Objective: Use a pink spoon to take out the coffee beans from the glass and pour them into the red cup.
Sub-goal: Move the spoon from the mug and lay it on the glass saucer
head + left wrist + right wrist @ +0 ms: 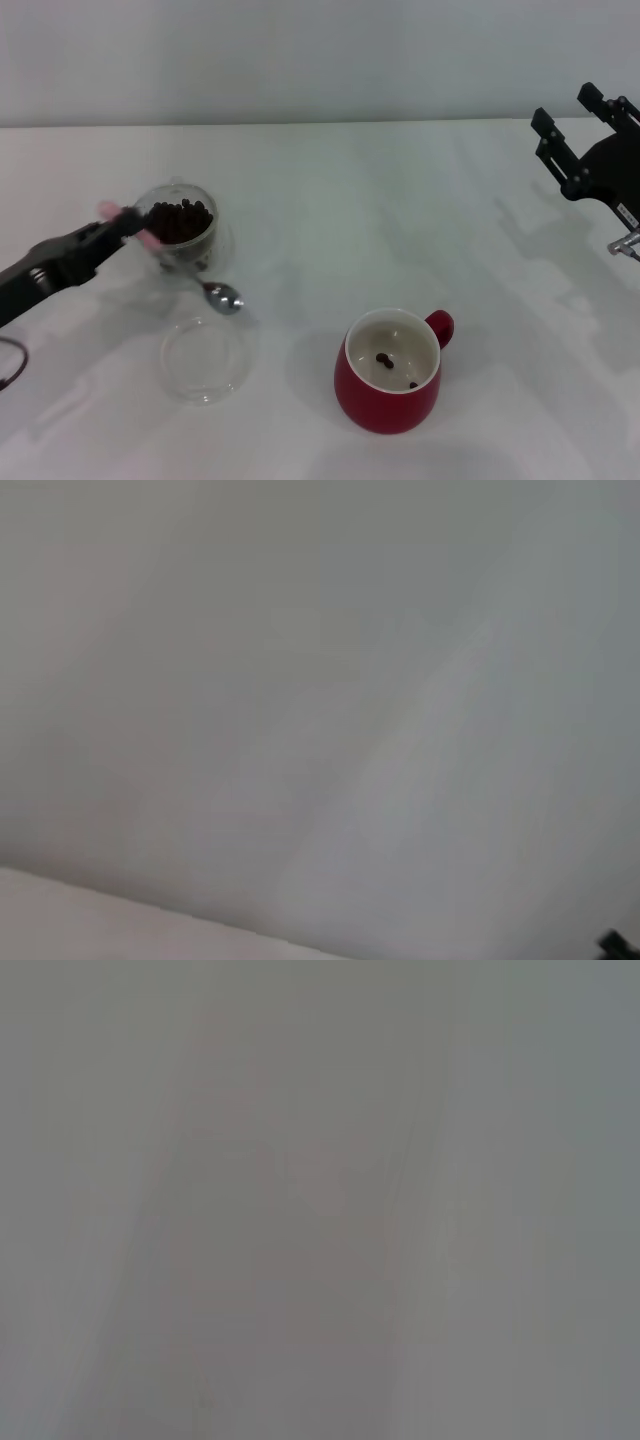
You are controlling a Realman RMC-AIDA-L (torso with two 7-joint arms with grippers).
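I've got the left tool (128, 228) in close on the glass (180, 234), clamped on the pink end of the spoon (222, 297). From the tool the spoon runs down and away to my right, passing in front of the glass; its long axis is a slant, with the metal bowl held in the air, well above the worktop (330, 200), not inside the glass. That's what matters now: the beans (181, 221) sit heaped in the glass just beyond the tool tip and the spoon's bowl, so I reckon the bowl has to come over the rim before any scoop. The cup (391, 371) lies well off to the right of the tool and nearer me, handle turned away toward the right.

The right tool (585, 125) hangs parked far right, fingers apart, well clear of everything. The left arm is much the nearer.

Count: one spoon, one glass, one cup, one clear lid (204, 358) flat on the worktop just below the spoon's bowl. Three beans lie in the cup; the heap in the glass I can't count. The wrist views show only blank surface.
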